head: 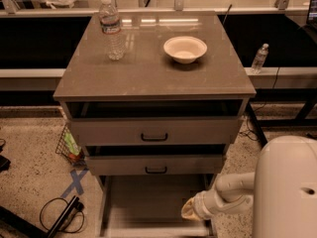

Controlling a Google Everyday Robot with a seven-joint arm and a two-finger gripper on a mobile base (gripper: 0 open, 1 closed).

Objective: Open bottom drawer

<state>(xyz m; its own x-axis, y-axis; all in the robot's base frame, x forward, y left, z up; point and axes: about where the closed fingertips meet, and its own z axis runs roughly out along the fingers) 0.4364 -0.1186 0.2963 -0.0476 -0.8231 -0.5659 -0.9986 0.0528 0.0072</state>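
Observation:
The cabinet [153, 78] has three grey-beige drawers. The bottom drawer [148, 202] is pulled far out, and its plain grey tray shows from above; its front and handle are at the lower edge of the view and hard to make out. The top drawer [154, 131] and middle drawer [155, 165], each with a black bar handle, stand slightly out. My gripper [188, 211] is at the end of the white arm, low at the right side of the bottom drawer's tray, near its front corner.
A water bottle [112, 29] and a cream bowl [184, 48] stand on the cabinet top. Another bottle [259, 58] stands on the ledge at right. A wire basket [69, 145], a blue tape cross [77, 182] and cables [59, 214] lie on the floor at left. My white body [287, 187] fills the lower right.

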